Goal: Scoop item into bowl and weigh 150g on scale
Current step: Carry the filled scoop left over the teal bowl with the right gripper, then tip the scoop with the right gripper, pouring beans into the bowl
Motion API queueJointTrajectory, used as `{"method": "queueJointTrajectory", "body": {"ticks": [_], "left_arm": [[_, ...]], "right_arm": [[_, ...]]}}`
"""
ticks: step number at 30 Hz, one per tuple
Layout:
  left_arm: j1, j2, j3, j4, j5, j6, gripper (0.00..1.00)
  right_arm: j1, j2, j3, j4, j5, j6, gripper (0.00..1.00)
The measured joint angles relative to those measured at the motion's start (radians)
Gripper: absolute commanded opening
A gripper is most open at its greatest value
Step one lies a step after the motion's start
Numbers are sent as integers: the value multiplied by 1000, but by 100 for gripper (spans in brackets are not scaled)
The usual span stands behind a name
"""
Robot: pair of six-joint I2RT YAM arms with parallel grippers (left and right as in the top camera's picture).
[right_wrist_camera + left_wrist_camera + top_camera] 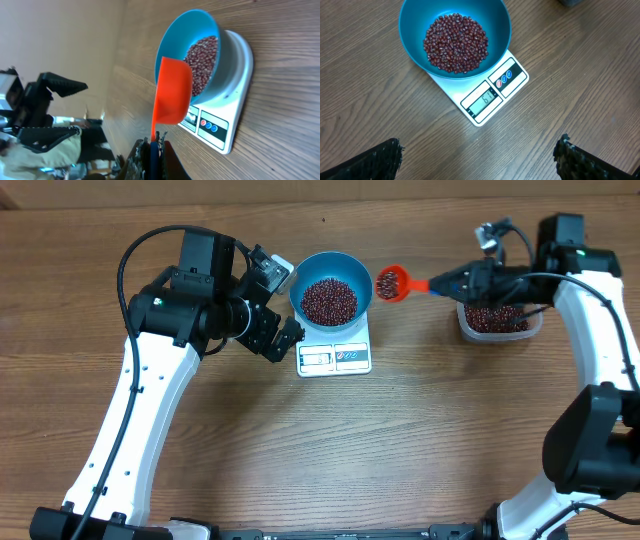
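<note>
Jaws: my right gripper (441,283) clamped on loaded orange plastic scoop (390,282), left gripper (480,162) apart, empty | red-brown beans (329,301) in round blue bowl (296,288) on flat white scale (335,358), scoop just right of it | partway, I judge

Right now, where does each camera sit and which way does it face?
Overhead: above the table, looking straight down; left arm, right arm, bowl on scale.
Left wrist: on the left arm, looking down at bowl and scale; left fingers spread at the bottom corners.
Right wrist: behind the orange scoop, looking along it toward the bowl; right fingers shut on its handle.
Shared: all three show the bowl of beans on the scale.
</note>
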Motion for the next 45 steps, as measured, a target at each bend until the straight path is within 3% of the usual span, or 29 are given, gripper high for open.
{"method": "queueJointTrajectory", "body": {"ticks": [9,22,31,45], "left_arm": [[0,0,0,0,0,0,100],[0,0,0,0,0,0,100],[0,0,0,0,0,0,100],[0,0,0,0,0,0,99]], "right_arm": [[152,0,69,42,183,50,4],[407,0,69,142,658,82,4],[537,2,113,158,975,15,4],[597,2,147,177,1157,-62,4]]}}
